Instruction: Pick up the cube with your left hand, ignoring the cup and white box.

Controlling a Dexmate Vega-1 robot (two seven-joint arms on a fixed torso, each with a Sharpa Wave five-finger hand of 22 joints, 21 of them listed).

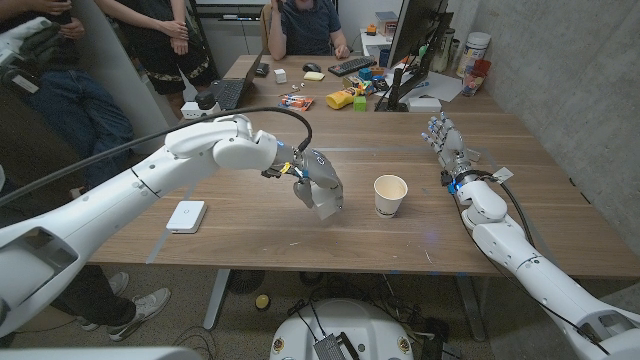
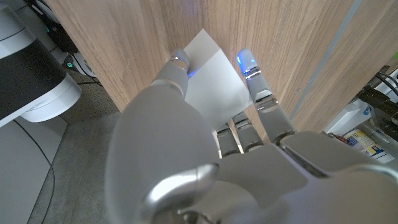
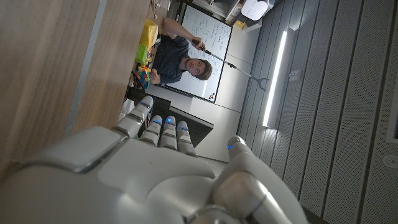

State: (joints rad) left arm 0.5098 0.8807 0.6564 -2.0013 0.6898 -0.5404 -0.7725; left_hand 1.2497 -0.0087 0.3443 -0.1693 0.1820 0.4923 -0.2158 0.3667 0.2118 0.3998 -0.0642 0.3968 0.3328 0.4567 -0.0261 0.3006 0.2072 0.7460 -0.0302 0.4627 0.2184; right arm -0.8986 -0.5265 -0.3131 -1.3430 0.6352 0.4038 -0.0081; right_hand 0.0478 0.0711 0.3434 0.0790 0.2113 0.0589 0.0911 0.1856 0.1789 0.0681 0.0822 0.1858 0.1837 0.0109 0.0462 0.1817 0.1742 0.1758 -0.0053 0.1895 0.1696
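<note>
A pale grey cube (image 1: pixel 328 204) is gripped from above by my left hand (image 1: pixel 314 180), near the middle of the wooden table (image 1: pixel 250 240). In the left wrist view the cube (image 2: pixel 214 87) sits between the thumb and fingertips (image 2: pixel 247 62) of the left hand (image 2: pixel 205 155), with the wood grain behind it. I cannot tell whether the cube touches the table. Just right of the cube stands a paper cup (image 1: pixel 390 195), upright. A flat white box (image 1: pixel 186 216) lies to the left. My right hand (image 1: pixel 447 140) stands at the table's right side, fingers apart and holding nothing; it also shows as the right hand (image 3: pixel 155 174).
A second table behind carries a laptop (image 1: pixel 232 92), a keyboard (image 1: pixel 352 66), a monitor (image 1: pixel 415 40) and snack packets (image 1: pixel 296 101). People stand and sit behind, at the back left (image 1: pixel 150 40) and back middle (image 1: pixel 305 25). The table's near edge (image 1: pixel 300 268) runs below my left hand.
</note>
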